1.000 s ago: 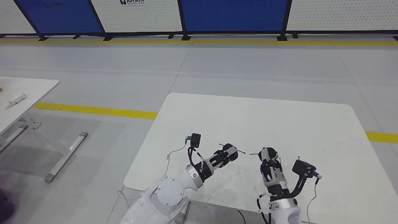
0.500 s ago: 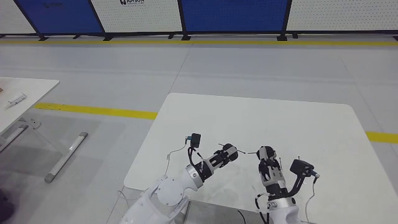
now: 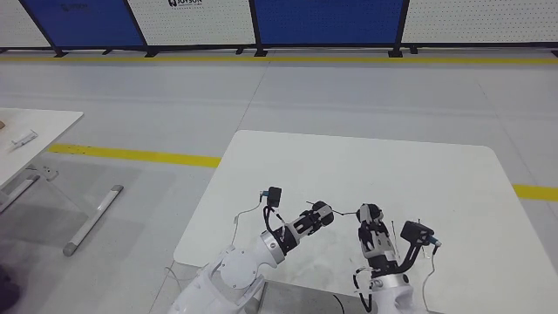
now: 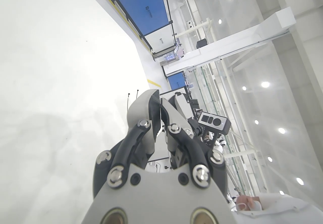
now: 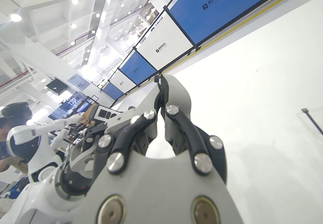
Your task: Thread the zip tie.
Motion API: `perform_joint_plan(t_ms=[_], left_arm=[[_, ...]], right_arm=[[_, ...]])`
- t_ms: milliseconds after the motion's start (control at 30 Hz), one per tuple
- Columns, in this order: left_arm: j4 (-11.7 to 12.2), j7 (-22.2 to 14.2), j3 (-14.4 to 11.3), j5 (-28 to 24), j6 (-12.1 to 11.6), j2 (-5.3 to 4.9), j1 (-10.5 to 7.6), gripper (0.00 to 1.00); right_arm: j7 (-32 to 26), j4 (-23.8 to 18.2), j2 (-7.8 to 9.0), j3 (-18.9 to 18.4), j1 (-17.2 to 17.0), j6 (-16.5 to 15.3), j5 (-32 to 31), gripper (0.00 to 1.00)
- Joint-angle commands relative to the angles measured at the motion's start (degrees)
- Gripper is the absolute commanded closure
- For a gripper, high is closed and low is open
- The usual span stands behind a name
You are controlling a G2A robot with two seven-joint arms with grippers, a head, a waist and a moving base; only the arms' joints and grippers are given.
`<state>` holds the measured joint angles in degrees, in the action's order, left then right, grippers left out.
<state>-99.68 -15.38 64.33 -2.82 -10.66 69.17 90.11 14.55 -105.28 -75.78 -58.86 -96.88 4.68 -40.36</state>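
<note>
Nearest the robot, the right end effector was seen pinched fully closed on the black zip tie. The tie was gripped just below its square head, so the head stood clear of the fingertips, apparently left free so that its slot could be reached. Facing it and just beside it, the left end effector was likewise pressed shut. From above, a thin dark line was seen running from it toward the right one. This was judged to be the tie's tail, held ready for feeding into the head. Both were held above the near part of the white counter, tips almost meeting — the threading was judged not yet done. Farther out on the counter, nothing was laid. Beyond, blue and white partition panels were stood along the floor.
</note>
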Motion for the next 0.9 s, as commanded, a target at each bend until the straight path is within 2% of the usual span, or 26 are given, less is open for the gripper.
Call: perform_joint_plan(t_ms=[0, 367, 867], left_arm=[[0.00, 0.00, 0.00, 0.00, 0.00, 0.00, 0.00, 1.00], [0.00, 0.00, 0.00, 0.00, 0.00, 0.00, 0.00, 1.00], [0.00, 0.00, 0.00, 0.00, 0.00, 0.00, 0.00, 1.00]], right_arm=[[0.05, -0.04, -0.07, 0.18, -0.15, -0.05, -0.21, 1.00], [2.36, -0.15, -0.36, 0.09, -1.20, -0.14, -1.93, 1.00], [1.87, 0.45, -0.77, -0.22, -0.90, -0.75, -2.15, 1.00]])
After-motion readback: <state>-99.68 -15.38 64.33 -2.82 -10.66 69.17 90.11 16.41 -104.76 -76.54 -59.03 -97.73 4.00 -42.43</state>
